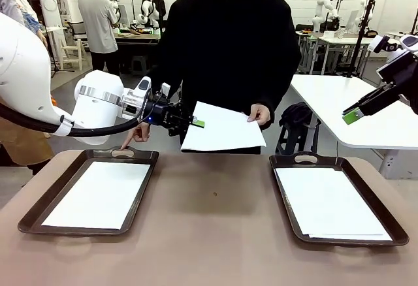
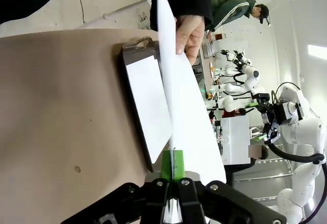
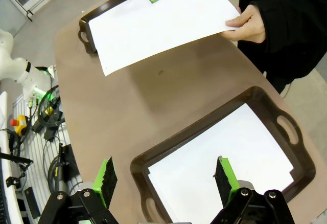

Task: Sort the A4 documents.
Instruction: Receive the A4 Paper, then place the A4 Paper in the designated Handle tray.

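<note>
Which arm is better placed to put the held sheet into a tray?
Left. The left gripper is shut on the sheet, near the left tray; the right gripper is open, empty.

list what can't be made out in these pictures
- Front view: how many sheets lie in the right tray; the stack's edges are too thin.
- Front view: the person's pointing hand, partly behind the left gripper.
- Left wrist view: right tray, partly behind the held sheet.
</note>
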### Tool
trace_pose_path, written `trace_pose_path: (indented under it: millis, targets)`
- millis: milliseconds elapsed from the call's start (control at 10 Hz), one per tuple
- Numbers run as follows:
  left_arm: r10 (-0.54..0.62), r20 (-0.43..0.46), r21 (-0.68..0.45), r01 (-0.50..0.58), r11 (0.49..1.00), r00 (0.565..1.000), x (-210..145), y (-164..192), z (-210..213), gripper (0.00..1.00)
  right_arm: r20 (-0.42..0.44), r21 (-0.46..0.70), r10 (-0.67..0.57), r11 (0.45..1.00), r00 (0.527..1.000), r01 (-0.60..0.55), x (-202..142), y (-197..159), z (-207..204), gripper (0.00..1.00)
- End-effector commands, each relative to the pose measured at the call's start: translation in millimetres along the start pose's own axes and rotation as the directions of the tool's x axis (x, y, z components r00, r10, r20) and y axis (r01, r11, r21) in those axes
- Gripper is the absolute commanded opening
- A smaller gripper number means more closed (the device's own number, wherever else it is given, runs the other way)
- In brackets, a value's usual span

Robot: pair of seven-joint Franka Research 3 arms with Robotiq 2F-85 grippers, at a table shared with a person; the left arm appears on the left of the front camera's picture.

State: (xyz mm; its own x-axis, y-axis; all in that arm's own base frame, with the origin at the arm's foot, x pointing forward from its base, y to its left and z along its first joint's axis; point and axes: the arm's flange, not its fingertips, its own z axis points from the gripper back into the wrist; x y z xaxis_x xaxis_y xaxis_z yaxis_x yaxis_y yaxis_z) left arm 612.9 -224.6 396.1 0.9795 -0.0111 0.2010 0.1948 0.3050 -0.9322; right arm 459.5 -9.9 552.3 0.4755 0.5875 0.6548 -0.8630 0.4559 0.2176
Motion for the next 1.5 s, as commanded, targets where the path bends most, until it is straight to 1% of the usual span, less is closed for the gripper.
trace_pose_path:
  millis: [0, 400, 500, 600, 1400]
  targets:
    - [-0.004, 0.033, -0.01, 0.005, 1.0, 0.999, 3, 0, -3, 0.0, -0.002, 0.004, 0.0, 1.0, 1.0, 0.0, 0, 1, -1, 1.0]
    - [-0.022, 0.042, -0.012, 0.023, 1.0, 0.999, 9, -13, -4, 0.0, -0.002, 0.004, 0.0, 1.0, 1.0, 0.0, 0, 1, -1, 1.0]
    - [-0.03, 0.018, 0.019, 0.029, 0.999, 0.999, 10, -14, -2, 0.0, -0.002, 0.004, 0.0, 1.0, 1.0, 0.0, 0, 1, -1, 1.0]
    - [-0.016, 0.01, 0.0, 0.016, 1.0, 1.0, 4, -8, -1, 0.0, -0.002, 0.004, 0.0, 1.0, 1.0, 0.0, 0, 1, -1, 1.0]
    - [-0.016, 0.01, 0.0, 0.016, 1.0, 1.0, 4, -8, -1, 0.0, -0.002, 0.004, 0.0, 1.0, 1.0, 0.0, 0, 1, -1, 1.0]
